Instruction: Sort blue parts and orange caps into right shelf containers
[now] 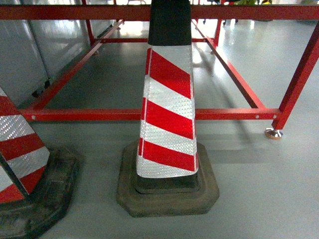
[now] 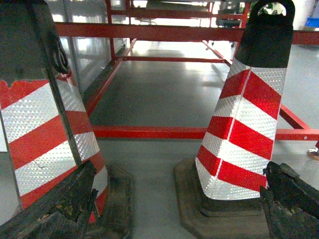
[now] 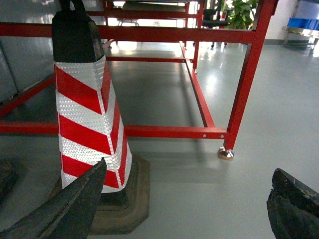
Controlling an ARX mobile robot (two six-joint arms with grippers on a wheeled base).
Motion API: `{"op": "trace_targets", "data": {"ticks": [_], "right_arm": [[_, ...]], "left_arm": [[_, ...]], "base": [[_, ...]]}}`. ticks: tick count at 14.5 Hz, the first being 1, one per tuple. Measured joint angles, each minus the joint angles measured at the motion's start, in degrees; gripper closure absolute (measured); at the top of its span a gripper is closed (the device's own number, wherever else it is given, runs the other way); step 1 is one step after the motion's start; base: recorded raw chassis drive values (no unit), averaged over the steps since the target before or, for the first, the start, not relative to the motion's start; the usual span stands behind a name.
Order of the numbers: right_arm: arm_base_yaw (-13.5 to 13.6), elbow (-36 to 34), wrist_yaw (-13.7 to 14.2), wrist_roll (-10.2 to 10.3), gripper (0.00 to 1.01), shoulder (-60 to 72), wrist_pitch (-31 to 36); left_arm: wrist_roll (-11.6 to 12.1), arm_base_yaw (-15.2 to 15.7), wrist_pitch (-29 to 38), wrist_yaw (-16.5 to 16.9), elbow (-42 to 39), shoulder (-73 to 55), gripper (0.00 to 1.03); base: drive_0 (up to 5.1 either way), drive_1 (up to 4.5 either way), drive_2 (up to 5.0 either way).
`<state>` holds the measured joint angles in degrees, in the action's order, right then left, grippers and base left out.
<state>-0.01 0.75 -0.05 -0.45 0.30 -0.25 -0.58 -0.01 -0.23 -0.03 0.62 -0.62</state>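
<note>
Right shelf containers: possibly the bright blue box-like shapes (image 3: 305,23) seen far off in the right wrist view, well beyond and to the right of the red-and-white striped reflective traffic cone (image 1: 167,114); they are too small to tell for sure.
Blue parts and orange caps: cannot tell where they are from these views.
Traffic cone: upright on a black rubber base, on the grey smooth floor (image 1: 259,189), close in front of the robot.
Second striped cone (image 1: 17,149): just left of the traffic cone, on its own black base, cut off by the picture edge.
Red painted steel frame (image 1: 99,114): its low crossbar runs right behind the traffic cone; a leg with a silver levelling foot (image 1: 273,133) stands to the cone's right.
Grey wall panels (image 1: 30,45): behind and left of the traffic cone.
Green potted plant (image 3: 241,12): far behind the traffic cone, past the frame.
Left end effector (image 2: 179,172): dark worn fingers (image 2: 55,209) spread wide, nothing between them, facing the traffic cone.
Right end effector (image 3: 189,167): fingers (image 3: 65,209) spread wide, nothing between them, the traffic cone to its left.
</note>
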Motion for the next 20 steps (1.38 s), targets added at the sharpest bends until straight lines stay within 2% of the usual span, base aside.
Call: {"op": "trace_targets", "data": {"ticks": [20], "right_arm": [[0.0,0.0,0.0,0.0,0.03,0.0,0.0]], "left_arm": [[0.0,0.0,0.0,0.0,0.0,0.0,0.05]], "base": [[0.0,0.0,0.0]]}}
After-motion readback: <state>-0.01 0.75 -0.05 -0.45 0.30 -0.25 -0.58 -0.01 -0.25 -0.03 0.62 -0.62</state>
